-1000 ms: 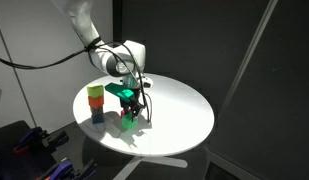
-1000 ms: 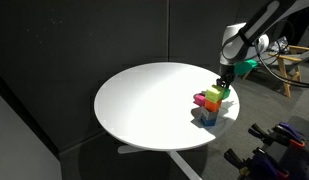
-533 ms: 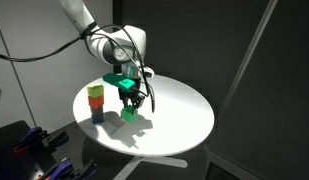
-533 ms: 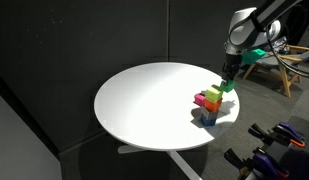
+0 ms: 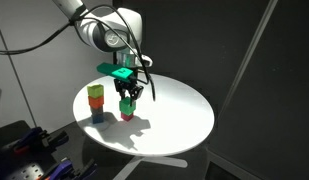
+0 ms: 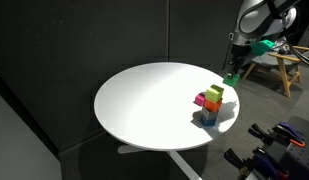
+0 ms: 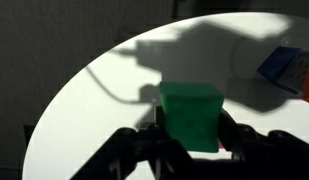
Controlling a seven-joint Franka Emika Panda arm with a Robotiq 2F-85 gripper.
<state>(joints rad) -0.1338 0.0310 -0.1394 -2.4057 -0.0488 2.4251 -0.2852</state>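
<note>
A round white table [image 5: 182, 108] is recorded in both exterior views, with a small stack of coloured blocks [image 5: 96, 103] standing near its edge, its blue block [image 5: 97, 116] lowest.

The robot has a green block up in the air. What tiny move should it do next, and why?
Probably lift it a little higher before going sideways. The tool is shut on the green block, which hangs well above the table. The stack of blocks stands close beside it, so extra height would help avoid a bump.
</note>
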